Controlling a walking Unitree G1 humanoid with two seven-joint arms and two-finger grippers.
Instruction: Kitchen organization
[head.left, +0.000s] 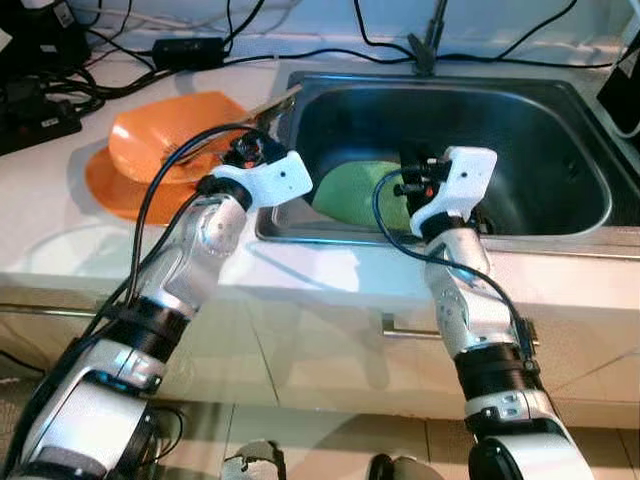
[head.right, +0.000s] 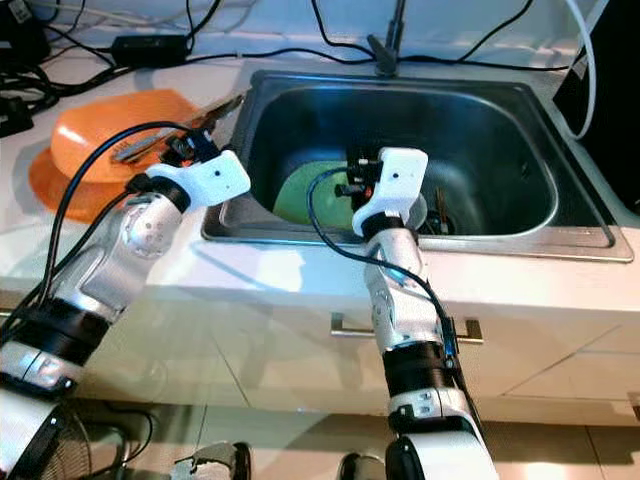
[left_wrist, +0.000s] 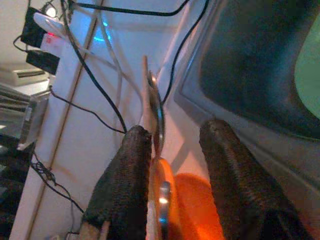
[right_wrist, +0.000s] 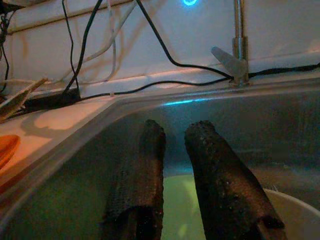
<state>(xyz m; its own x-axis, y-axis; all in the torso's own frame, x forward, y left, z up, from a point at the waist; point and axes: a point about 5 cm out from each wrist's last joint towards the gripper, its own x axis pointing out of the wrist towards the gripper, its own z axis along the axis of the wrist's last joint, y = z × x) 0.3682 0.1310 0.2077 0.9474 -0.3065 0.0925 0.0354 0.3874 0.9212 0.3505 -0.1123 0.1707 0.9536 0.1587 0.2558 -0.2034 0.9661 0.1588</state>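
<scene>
Left gripper (left_wrist: 172, 150), fingers apart, hovers by the orange plates (head.left: 150, 150); right gripper (right_wrist: 175, 150), fingers nearly together, over the sink's (head.left: 560, 120) green plate (head.left: 355, 190).

No readable text, label, brand, number or sign can be made out on anything in these views.
</scene>
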